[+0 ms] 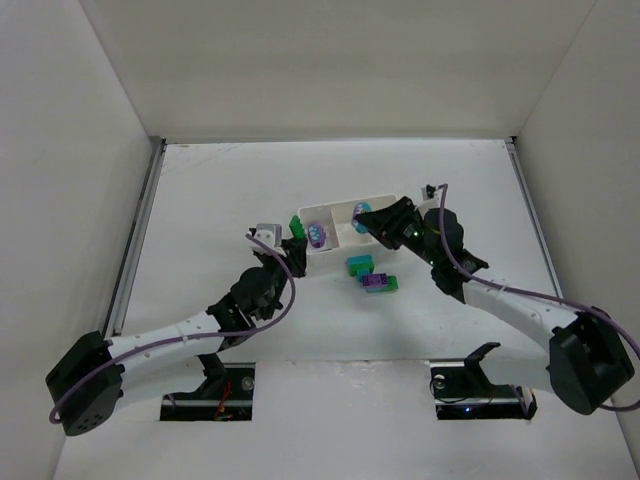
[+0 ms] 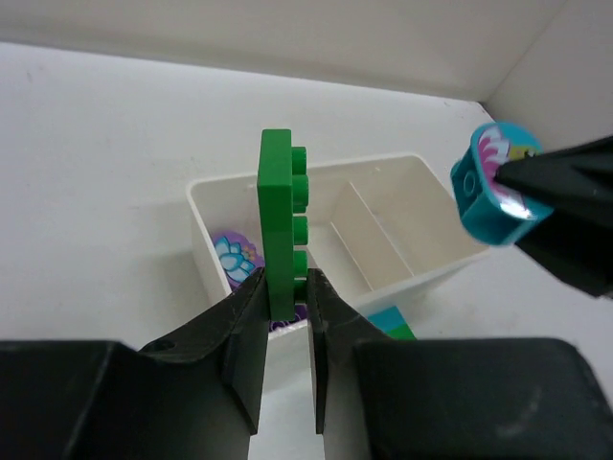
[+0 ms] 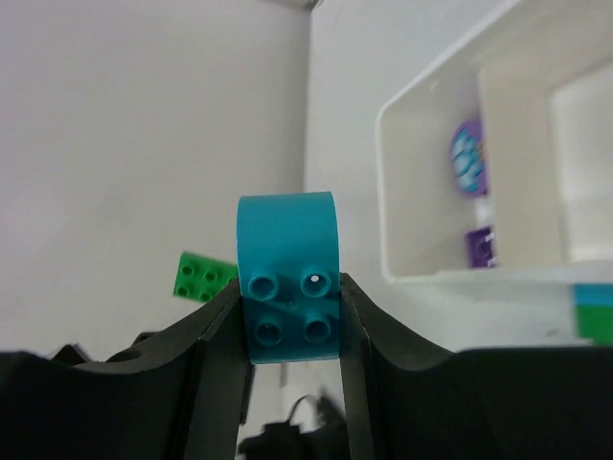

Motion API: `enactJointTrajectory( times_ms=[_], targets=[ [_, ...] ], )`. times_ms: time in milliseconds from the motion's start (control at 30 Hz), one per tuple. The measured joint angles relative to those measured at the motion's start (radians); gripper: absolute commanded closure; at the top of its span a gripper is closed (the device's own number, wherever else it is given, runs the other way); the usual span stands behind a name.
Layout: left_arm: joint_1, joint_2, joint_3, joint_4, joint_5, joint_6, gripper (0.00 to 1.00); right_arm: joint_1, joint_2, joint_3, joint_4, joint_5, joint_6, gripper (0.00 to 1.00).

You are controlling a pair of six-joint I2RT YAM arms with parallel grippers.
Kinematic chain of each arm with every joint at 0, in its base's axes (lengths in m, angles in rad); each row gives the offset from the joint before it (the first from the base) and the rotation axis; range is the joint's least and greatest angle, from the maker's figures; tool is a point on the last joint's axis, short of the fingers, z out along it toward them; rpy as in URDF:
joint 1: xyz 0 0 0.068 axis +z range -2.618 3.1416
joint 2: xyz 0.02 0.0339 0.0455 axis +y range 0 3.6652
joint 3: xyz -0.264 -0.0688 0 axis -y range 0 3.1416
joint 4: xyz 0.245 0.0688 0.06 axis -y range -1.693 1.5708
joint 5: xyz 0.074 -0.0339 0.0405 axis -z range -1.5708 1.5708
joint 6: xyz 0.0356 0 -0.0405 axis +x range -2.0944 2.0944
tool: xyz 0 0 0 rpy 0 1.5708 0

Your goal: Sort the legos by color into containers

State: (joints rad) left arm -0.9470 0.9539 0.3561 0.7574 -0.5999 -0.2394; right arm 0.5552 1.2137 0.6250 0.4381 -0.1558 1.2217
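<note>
- The left gripper (image 2: 285, 287) is clamped shut on the lower end of a green brick (image 2: 276, 211). The brick stands upright at the 9 o'clock end of the white tray (image 2: 199, 230). With so little of it held, it could pivot or slide out on any swing.
- That end compartment already holds a purple piece (image 2: 235, 259). Released from here, I judge the green brick could drop in with the purple, mixing the colours.
- The right gripper (image 3: 288, 292) grips a teal arched brick (image 3: 287, 230) by its two sides, over the tray towards its 3 o'clock half. A release near the rim could bounce the brick onto the desk (image 1: 220, 180).
- Both grippers crowd one small, light tray. If both reach in together, their fingers could clash or shove the tray.
- At the tray's 6 o'clock, a teal-and-green brick (image 1: 360, 265) and a purple-and-green brick (image 1: 380, 283) lie loose on the desk. A nudged tray could push them away.
- Hard to make out: which compartment lies under the teal brick, since the right arm covers that end from above.
- The wrist views show a second purple piece, partly hidden by the tray wall; its shape is unclear.
- I cannot tell whether the two-coloured bricks are stacked pairs or single pieces.
</note>
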Motion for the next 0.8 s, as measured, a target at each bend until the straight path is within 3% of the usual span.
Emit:
enactJointTrajectory(
  times_ms=[267,667,800],
  targets=[
    [0.031,0.008,0.018,-0.131,0.126,-0.233,0.83,0.011,0.031,0.179,-0.287,0.208,-0.389,0.74],
    [-0.034,0.134,0.114,-0.183,0.205,-0.343,0.82,0.013,0.176,0.237,-0.414,0.384,-0.610,0.74],
    [-0.039,0.213,0.179,-0.179,0.235,-0.350,0.82,-0.006,0.206,0.245,-0.426,0.435,-0.634,0.66]
  ],
)
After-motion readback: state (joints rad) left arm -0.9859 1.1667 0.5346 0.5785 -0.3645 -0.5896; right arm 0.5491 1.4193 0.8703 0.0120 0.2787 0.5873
